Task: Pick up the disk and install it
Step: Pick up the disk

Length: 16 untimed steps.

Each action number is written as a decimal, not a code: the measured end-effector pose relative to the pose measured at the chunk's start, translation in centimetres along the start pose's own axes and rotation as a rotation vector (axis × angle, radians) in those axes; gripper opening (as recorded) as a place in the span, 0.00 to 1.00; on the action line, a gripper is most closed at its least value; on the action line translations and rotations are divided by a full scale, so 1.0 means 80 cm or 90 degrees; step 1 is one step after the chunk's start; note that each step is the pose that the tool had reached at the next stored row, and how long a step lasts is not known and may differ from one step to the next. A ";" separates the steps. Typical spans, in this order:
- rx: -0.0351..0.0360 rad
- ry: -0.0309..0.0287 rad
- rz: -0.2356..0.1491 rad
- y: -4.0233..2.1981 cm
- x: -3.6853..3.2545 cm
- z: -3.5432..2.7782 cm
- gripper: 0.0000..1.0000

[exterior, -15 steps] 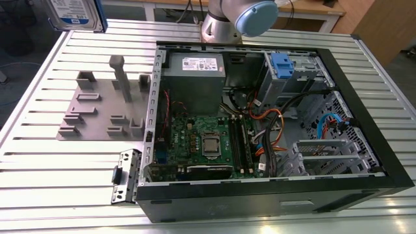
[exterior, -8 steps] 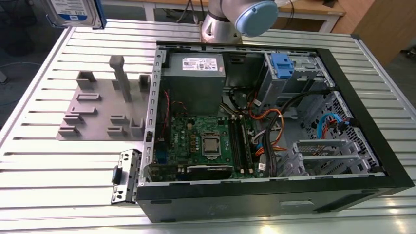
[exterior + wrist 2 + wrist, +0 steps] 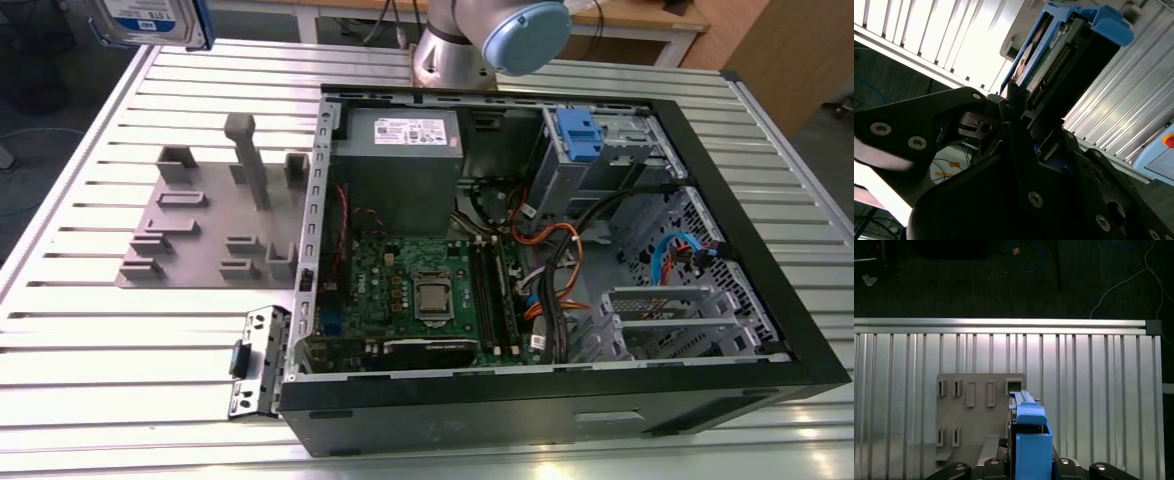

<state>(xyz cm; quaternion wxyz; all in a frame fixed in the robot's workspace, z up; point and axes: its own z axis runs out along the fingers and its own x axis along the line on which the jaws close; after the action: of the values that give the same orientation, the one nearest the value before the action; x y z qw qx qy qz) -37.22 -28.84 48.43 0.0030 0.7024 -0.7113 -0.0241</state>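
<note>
The disk (image 3: pixel 147 20), silver with a white-and-blue label and blue carrier rails, hangs high above the table's far corner at the exterior view's left. In the second wrist view my gripper (image 3: pixel 1024 117) is shut on the disk (image 3: pixel 1054 55), with black fingers (image 3: pixel 1011 102) clamped on its sides. The first wrist view looks down along the disk (image 3: pixel 1029 440), seen edge-on with its blue carrier end facing the camera. It hangs over the grey holder plate (image 3: pixel 974 425).
The open computer case (image 3: pixel 747 300) lies at the exterior view's right, holding a drive cage with a blue bracket (image 3: pixel 577 135), a grey power supply (image 3: pixel 396 160) and a motherboard (image 3: pixel 427 290). The grey holder plate (image 3: pixel 200 230) with upright posts sits beside it. The arm's base (image 3: pixel 467 45) stands behind the case.
</note>
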 end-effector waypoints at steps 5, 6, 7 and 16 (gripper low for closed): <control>0.0000 0.0000 0.000 0.0000 0.0000 -0.0009 0.36; 0.0000 0.0000 0.000 0.0000 0.0000 -0.0010 0.36; 0.0000 0.0000 0.000 0.0000 0.0000 -0.0010 0.36; 0.0000 0.0009 0.000 -0.0084 -0.0001 -0.0014 0.36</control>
<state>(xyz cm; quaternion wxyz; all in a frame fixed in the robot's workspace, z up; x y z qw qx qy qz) -36.54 -28.84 48.52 0.0034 0.7025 -0.7113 -0.0235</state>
